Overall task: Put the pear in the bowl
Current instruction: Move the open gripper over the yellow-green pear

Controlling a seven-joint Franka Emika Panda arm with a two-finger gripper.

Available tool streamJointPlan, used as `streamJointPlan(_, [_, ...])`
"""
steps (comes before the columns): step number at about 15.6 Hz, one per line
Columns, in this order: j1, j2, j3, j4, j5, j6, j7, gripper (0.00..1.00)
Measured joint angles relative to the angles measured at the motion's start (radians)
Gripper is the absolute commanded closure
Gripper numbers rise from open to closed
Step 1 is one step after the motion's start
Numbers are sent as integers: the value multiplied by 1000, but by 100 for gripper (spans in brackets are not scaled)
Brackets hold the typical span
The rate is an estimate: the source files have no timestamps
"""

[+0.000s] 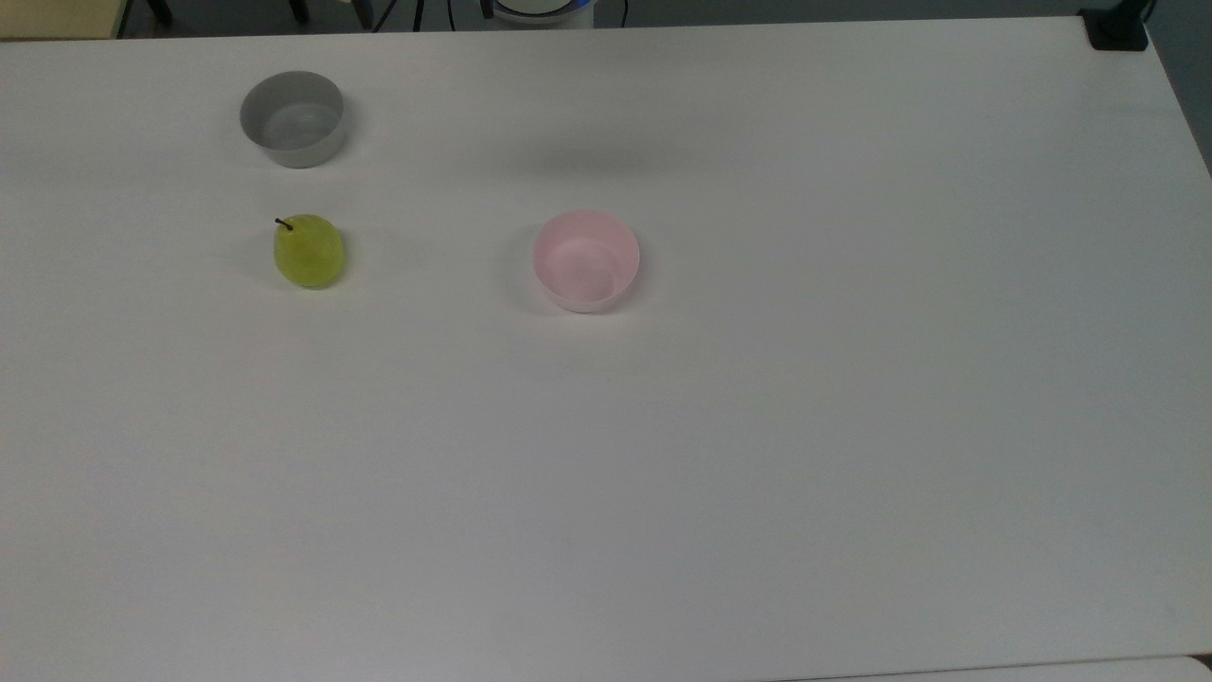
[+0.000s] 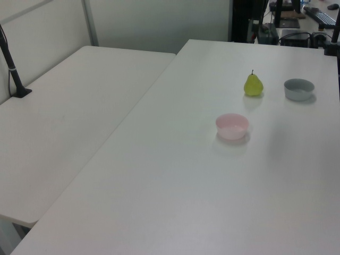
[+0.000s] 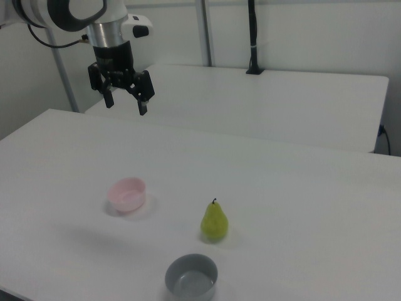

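The yellow-green pear stands upright on the white table, its dark stem up, also seen as the pear and the pear. The pale pink bowl sits empty to the top view's right of the pear; it appears too as the bowl and the bowl. My gripper hangs high above the table in the right view, up and left of the pink bowl, open with nothing between its fingers.
A grey bowl of similar size stands empty just behind the pear in the top view, also the grey bowl. A second white table adjoins on the left view's left. A black post mount sits at the far right corner.
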Motion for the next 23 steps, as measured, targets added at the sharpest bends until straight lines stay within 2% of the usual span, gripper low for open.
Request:
streamJointPlan(16, [1, 0, 1, -1, -16, 0, -10, 0])
streamJointPlan(19, [2, 5, 1, -3, -53, 0, -81, 0])
streamJointPlan(23, [-7, 6, -5, -2, -69, 0, -292, 0])
